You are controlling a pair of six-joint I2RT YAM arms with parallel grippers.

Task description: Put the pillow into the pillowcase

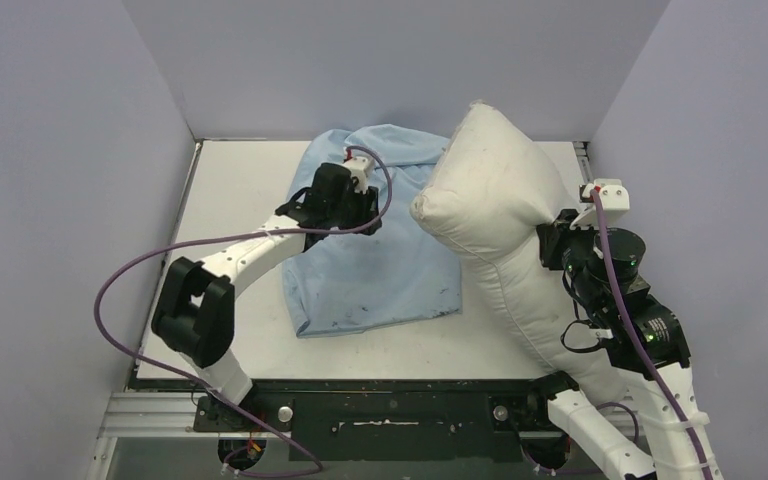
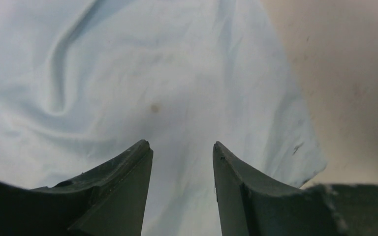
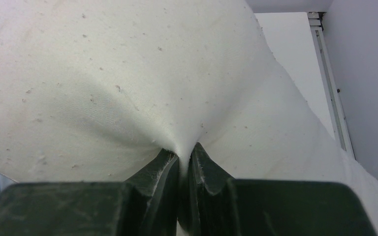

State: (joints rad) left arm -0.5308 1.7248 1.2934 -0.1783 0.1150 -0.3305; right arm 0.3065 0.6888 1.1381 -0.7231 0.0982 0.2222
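Note:
The light blue pillowcase (image 1: 375, 250) lies flat and wrinkled on the middle of the table. My left gripper (image 1: 335, 215) hovers over its upper left part, open and empty; in the left wrist view the gripper (image 2: 182, 145) points down at the blue pillowcase (image 2: 152, 73). The off-white pillow (image 1: 495, 210) is lifted and tilted at the right, its far end raised, its near end trailing toward the arm bases. My right gripper (image 1: 552, 240) is shut on the pillow's right edge; the right wrist view shows the gripper (image 3: 181, 153) pinching a fold of the speckled pillow (image 3: 128, 73).
The white table (image 1: 240, 185) is walled by grey panels at the back and both sides. A metal rail (image 3: 330, 78) runs along the table's right edge. A purple cable (image 1: 160, 260) loops off the left arm.

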